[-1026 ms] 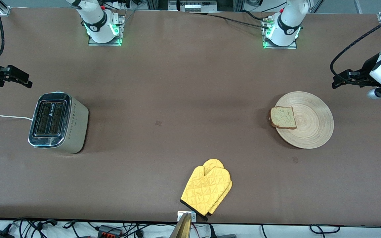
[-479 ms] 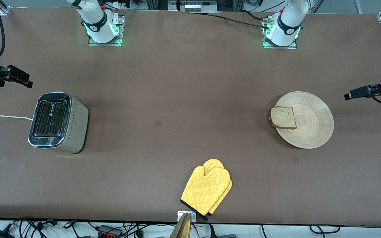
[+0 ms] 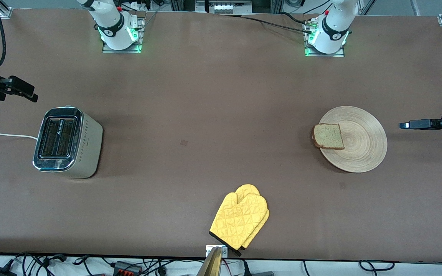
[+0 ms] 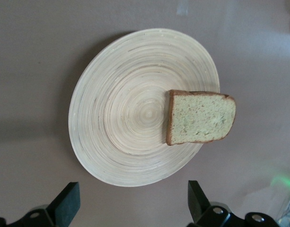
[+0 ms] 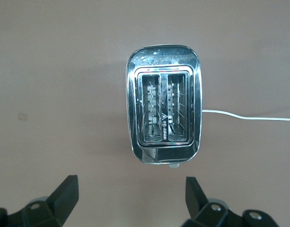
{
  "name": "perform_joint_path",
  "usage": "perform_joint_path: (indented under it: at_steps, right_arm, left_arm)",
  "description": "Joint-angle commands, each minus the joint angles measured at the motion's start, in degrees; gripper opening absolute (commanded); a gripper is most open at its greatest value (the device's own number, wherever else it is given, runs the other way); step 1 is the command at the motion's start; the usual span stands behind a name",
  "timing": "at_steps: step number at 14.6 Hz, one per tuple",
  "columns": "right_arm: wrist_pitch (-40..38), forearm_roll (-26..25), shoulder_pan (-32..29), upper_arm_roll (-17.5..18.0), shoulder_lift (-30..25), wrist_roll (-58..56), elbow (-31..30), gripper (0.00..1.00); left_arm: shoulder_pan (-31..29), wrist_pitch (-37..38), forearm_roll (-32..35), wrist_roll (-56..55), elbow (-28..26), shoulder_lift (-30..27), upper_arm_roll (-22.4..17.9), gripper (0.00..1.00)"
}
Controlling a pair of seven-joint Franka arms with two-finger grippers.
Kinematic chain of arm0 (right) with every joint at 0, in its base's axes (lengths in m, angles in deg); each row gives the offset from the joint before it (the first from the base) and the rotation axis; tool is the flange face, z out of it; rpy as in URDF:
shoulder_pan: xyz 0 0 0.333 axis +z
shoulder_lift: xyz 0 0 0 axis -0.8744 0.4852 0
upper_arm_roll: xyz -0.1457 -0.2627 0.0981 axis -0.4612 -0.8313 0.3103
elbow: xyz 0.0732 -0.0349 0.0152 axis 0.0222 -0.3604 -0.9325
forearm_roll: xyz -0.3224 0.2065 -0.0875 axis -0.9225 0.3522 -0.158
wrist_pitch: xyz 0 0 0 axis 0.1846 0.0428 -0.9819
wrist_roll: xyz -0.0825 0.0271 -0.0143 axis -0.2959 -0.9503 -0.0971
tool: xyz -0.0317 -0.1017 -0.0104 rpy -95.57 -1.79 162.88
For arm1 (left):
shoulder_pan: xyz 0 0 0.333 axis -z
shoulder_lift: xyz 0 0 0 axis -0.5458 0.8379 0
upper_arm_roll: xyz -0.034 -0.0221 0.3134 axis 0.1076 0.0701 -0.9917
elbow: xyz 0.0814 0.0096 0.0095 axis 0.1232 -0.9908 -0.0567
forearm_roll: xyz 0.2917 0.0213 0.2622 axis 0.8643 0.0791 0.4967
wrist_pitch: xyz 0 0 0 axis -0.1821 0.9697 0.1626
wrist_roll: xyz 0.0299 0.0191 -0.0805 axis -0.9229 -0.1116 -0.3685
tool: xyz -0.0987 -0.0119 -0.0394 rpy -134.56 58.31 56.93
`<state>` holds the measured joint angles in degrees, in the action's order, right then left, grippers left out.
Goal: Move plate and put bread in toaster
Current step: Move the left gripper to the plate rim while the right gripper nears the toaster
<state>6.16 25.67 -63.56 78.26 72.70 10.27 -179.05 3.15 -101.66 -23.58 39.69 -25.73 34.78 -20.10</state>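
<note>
The round light-wood plate [image 3: 363, 142] [image 4: 121, 118] lies toward the left arm's end of the table. The bread [image 3: 328, 136] [image 4: 200, 117] rests on it, overhanging the rim on the side toward the toaster. My left gripper [image 3: 405, 125] [image 4: 132, 201] hovers open just off the plate's rim at the table's end, holding nothing. The chrome-topped toaster [image 3: 66, 142] [image 5: 163, 111] stands at the right arm's end, both slots empty. My right gripper [image 3: 29, 94] [image 5: 129, 194] waits open above the table beside the toaster, nothing between its fingers.
A yellow oven mitt [image 3: 240, 220] lies near the table edge closest to the front camera, about midway along it. The toaster's white cord [image 3: 2, 135] [image 5: 249, 116] runs off toward the right arm's end of the table.
The left arm has swung round and its gripper now points at the plate from the table's end. The right arm, plate, bread and toaster have not moved.
</note>
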Motion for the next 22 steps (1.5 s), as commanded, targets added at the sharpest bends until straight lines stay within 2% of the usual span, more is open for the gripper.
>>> perform_joint_path:
  at_steps: [1,5,8,13,18,22]
  right_arm:
    - [0.5,-0.6,-0.5,0.4,-1.7,-0.9,-1.9,1.0]
    - [3.3,-0.6,-0.4,0.4,-1.7,-0.9,-2.2,1.0]
    - [3.7,-0.5,-0.5,0.4,-1.9,-0.9,-2.9,1.0]
    - [3.1,0.0,-0.4,0.4,-2.4,-0.9,-4.6,1.0]
    - [5.2,-0.2,1.7,1.2,-0.2,-0.2,-4.7,1.0]
    - [5.7,0.5,4.3,1.2,1.9,2.9,-4.4,1.0]
  left_arm:
    - [-2.9,1.0,-1.1,4.6,4.7,5.5,0.3,1.0]
    - [-3.7,1.3,-1.8,8.2,4.6,8.4,0.3,1.0]
    - [-6.5,1.2,-2.2,10.5,2.8,10.6,0.7,1.0]
    - [-9.1,-1.4,-6.1,10.5,-4.6,10.0,0.8,1.0]
    - [-9.8,-5.9,-8.4,12.8,-8.9,10.4,1.0,1.0]
    - [-9.8,-6.0,-9.6,12.8,-9.2,10.9,1.0,0.96]
